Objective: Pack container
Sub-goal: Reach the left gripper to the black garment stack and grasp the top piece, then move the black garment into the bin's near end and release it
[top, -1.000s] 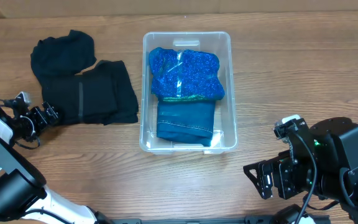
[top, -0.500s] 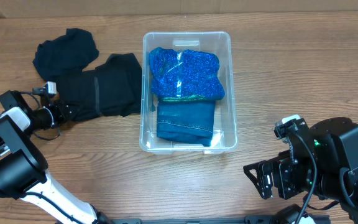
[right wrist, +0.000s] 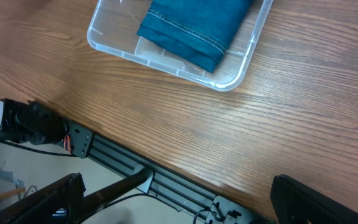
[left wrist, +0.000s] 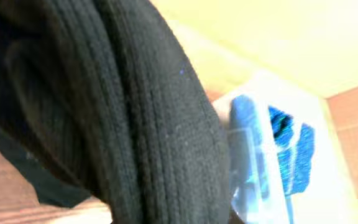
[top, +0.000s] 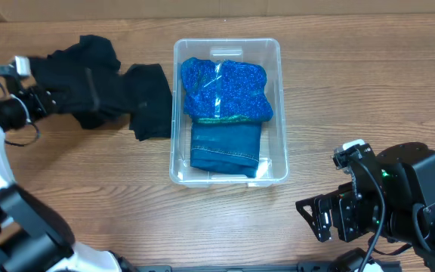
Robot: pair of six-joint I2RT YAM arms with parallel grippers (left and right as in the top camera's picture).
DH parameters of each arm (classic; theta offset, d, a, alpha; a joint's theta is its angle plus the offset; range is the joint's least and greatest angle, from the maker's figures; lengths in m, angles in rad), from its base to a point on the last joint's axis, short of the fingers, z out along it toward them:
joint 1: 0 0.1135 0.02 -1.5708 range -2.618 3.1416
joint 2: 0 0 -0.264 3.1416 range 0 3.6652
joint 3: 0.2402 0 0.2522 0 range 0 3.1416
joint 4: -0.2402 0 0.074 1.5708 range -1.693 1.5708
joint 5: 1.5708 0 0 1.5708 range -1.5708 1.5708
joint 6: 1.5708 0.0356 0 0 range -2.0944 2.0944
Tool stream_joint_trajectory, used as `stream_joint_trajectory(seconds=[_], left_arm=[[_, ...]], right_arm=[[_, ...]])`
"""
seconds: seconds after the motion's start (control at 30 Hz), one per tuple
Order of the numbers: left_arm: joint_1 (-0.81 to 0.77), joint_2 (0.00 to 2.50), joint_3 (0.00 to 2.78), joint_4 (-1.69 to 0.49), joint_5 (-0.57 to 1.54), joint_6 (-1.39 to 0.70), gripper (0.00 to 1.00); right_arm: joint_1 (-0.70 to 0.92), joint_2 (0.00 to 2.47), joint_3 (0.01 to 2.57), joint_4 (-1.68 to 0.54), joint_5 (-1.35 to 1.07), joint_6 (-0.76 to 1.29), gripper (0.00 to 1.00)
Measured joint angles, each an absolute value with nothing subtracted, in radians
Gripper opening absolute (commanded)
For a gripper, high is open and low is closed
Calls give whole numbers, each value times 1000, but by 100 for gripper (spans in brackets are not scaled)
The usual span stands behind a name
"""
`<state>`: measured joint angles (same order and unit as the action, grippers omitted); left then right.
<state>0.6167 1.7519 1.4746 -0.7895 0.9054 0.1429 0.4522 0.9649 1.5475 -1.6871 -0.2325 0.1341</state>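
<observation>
At the left of the worktop [top: 353, 91], the left tool [top: 36, 100] has its jaws closed on a bunched edge of the black knit garment [top: 112, 94]. The cloth trails to the right from the grip, and another black cloth lies just beside the left wall of the container [top: 281, 113]. The left wrist view is about half filled by ribbed black fabric, so the fingers themselves are hidden. The closed grip is read from how the cloth gathers at the tool in the overhead view.

The container sits mid-worktop and already holds a blue sparkly garment [top: 226, 91] at its far end and folded denim [top: 225, 145] at its near end. The right tool [top: 313, 219] waits at the near right, well apart from the container, with its fingers spread wide and nothing between them.

The step in hand looks like carrying the black piece over into the container. To do it well, the tool should rise enough for the dangling end to clear the left rim rather than snag on it or shove the bin sideways. It should then travel right until the bulk hangs over the middle of the bin. Lowering the trailing end first would let the cloth pile onto the blue and denim pieces, not drape over the rim. The jaws should open only once most of the fabric rests inside. Any sleeve left over the edge would need tucking in, which the idle right tool could do.
</observation>
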Motion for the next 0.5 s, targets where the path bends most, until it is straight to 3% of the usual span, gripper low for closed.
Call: stream_joint_trajectory(seconds=[0.33, 0.5], left_arm=[[605, 1465, 1501, -794, 1130, 43, 4], [461, 1346, 1504, -887, 1257, 37, 4]], right_arm=[[452, 965, 1547, -1687, -233, 134, 100], [452, 965, 1547, -1687, -233, 134, 100]])
